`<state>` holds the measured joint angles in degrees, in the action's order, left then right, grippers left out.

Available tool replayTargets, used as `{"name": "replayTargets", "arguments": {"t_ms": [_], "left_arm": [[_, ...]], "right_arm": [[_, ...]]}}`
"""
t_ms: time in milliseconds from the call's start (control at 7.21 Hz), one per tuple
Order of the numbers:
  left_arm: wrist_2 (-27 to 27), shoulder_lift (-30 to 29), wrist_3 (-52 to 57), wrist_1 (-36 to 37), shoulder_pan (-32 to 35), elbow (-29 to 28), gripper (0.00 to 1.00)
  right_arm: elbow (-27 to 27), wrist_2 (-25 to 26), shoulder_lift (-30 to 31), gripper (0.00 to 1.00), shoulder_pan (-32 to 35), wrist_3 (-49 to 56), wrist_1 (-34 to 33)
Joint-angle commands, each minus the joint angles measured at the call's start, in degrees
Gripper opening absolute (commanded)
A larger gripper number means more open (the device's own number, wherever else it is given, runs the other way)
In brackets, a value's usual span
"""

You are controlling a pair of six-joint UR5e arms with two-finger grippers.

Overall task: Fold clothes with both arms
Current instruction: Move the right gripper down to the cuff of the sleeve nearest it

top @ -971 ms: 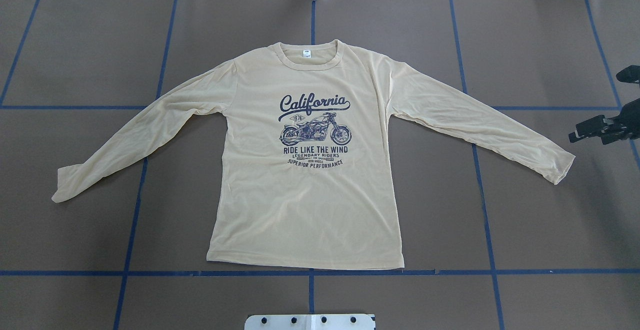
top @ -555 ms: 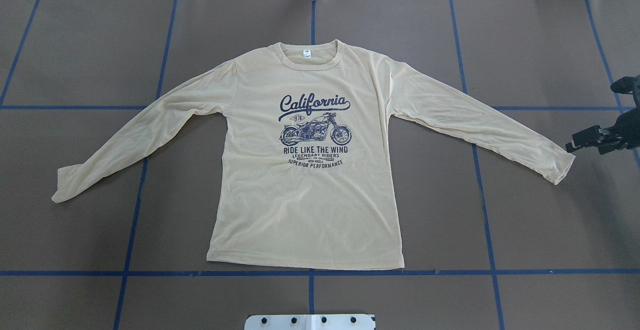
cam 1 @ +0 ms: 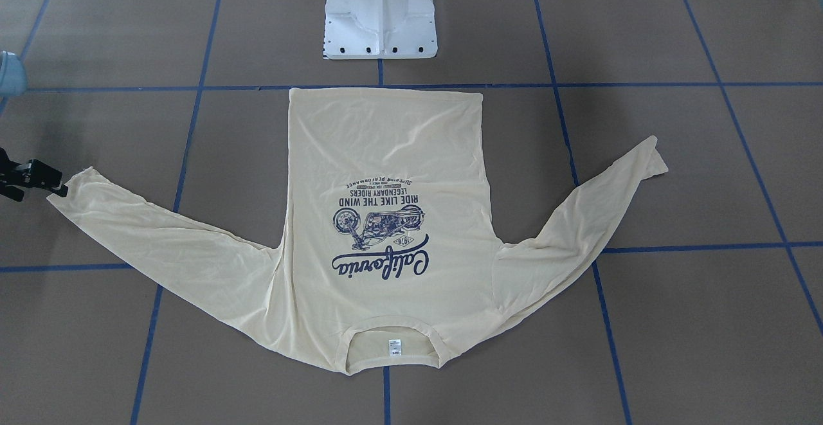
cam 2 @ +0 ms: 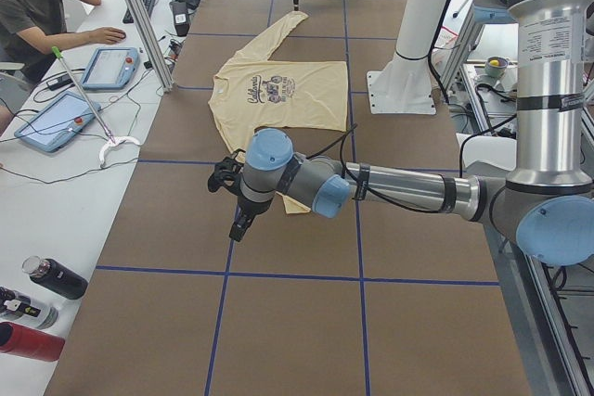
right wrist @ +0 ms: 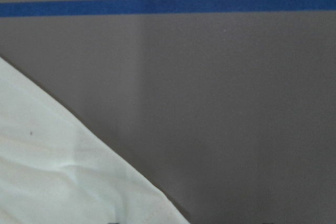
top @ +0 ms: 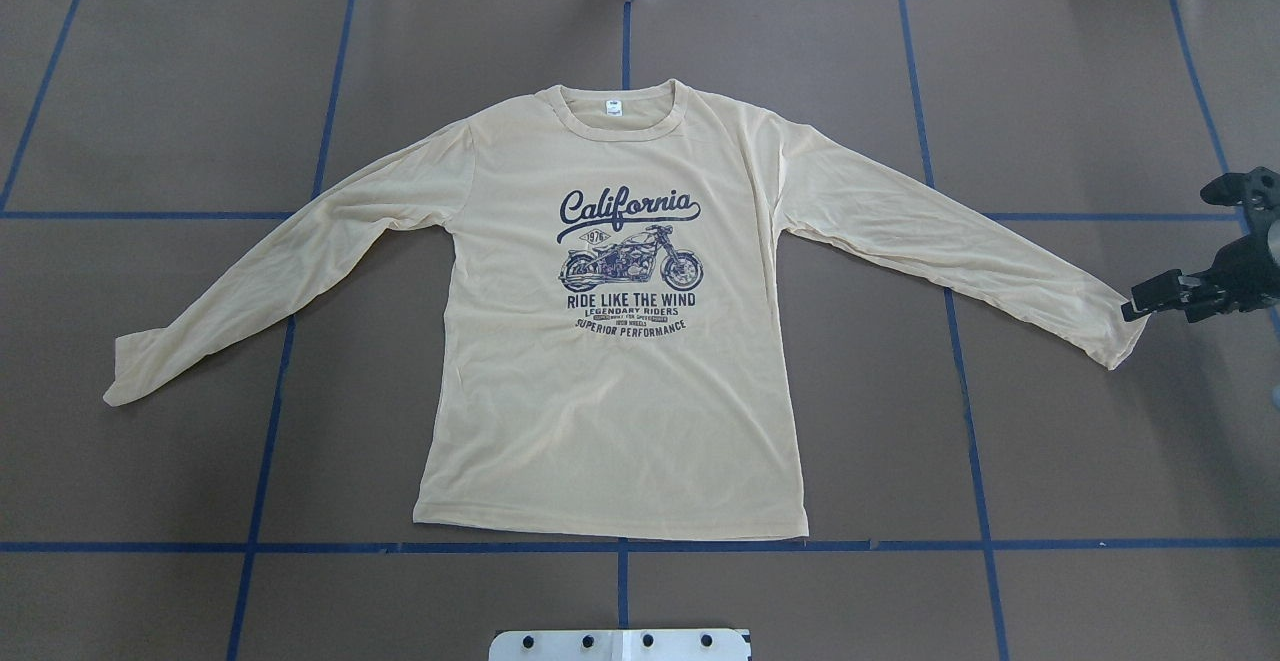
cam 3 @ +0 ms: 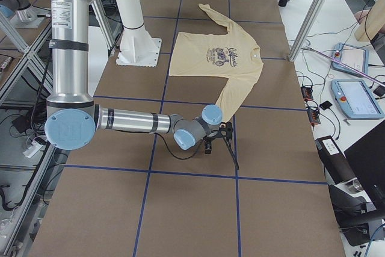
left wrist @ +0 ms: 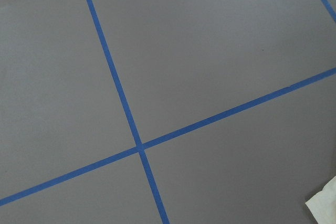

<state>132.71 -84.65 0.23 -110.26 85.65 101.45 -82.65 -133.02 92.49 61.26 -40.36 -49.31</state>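
The clothes are one cream-yellow long-sleeved T-shirt point(top: 610, 411) lying flat and print-up, both sleeves spread out point(cam 1: 386, 155). My right gripper point(top: 1165, 303) hangs low at the cuff point(top: 1125, 336) of the sleeve on the right of the overhead view; its black fingers stand apart with the cuff's edge between them. The front view shows that gripper point(cam 1: 35, 184) at its left edge. In the right wrist view, cloth point(right wrist: 63, 182) fills the lower left. My left gripper point(cam 2: 232, 206) appears only in the exterior left view, near the other cuff; it is empty, but I cannot tell whether it is open or closed. A cloth corner point(left wrist: 325, 203) shows in the left wrist view.
Blue tape lines point(top: 620, 545) grid the brown table. The white pedestal base point(cam 1: 380, 20) stands just behind the shirt's hem. A person point(cam 2: 37, 6) sits at a side bench with tablets point(cam 2: 56, 118); bottles point(cam 2: 37, 308) lie nearer that camera.
My right gripper has moved in the overhead view down and slightly left, from beside the sleeve to the cuff's edge. The shirt has not moved.
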Motion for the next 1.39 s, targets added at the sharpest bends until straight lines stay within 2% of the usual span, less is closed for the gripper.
{"name": "replayTargets", "arguments": {"t_ms": [0, 139, 278, 416, 555, 694, 833, 1249], "left_arm": [[0.0, 0.0, 0.0, 0.0, 0.0, 0.0, 1.0], [0.0, 0.0, 0.0, 0.0, 0.0, 0.0, 1.0], [0.0, 0.0, 0.0, 0.0, 0.0, 0.1, 1.0], [0.0, 0.0, 0.0, 0.0, 0.0, 0.0, 1.0], [0.0, 0.0, 0.0, 0.0, 0.0, 0.0, 1.0], [0.0, 0.0, 0.0, 0.0, 0.0, 0.0, 1.0], [0.0, 0.0, 0.0, 0.0, 0.0, 0.0, 1.0], [0.0, 0.0, -0.1, 0.0, 0.0, 0.0, 1.0]], "right_arm": [[0.0, 0.1, -0.3, 0.83, -0.1, -0.1, 0.0], [0.0, 0.1, -0.3, 0.82, -0.1, -0.1, 0.0], [0.0, 0.0, -0.3, 0.74, -0.1, -0.1, 0.0], [0.0, 0.1, -0.4, 0.54, -0.1, -0.2, -0.1], [0.1, 0.1, -0.4, 0.38, -0.1, -0.1, -0.1], [0.0, 0.0, -0.4, 0.17, -0.1, -0.9, -0.1], [-0.1, -0.1, -0.5, 0.0, -0.1, -2.2, 0.0], [-0.7, -0.6, -0.5, 0.0, 0.0, -2.1, -0.1]]}}
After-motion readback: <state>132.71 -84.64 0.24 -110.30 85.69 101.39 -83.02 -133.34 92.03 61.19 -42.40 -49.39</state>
